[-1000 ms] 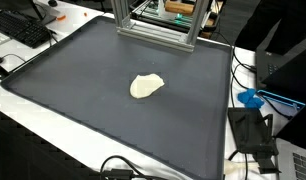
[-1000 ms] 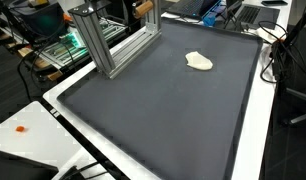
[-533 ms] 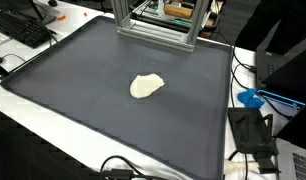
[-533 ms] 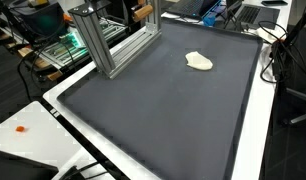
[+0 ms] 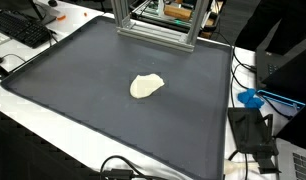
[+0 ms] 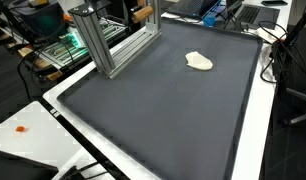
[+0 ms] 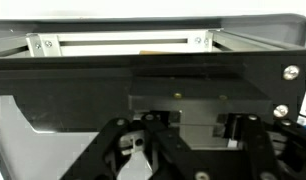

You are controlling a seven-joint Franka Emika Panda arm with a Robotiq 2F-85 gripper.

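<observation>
The cream lump (image 5: 146,86) lies mid-frame on the dark mat (image 5: 73,95) in an exterior view, well apart from the clenched gripper (image 7: 181,150), low in the wrist view

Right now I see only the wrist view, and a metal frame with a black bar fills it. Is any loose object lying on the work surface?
Observer: Yes, one cream-coloured lump lies on the dark mat, away from all its edges.
Operator: Does something touch the lump?
Observer: No. It lies alone, and the aluminium frame stands apart from it at one edge of the mat.
Operator: Is there something outside the mat that I should know about?
Observer: A black keyboard lies off the mat, past one of its corners.
</observation>
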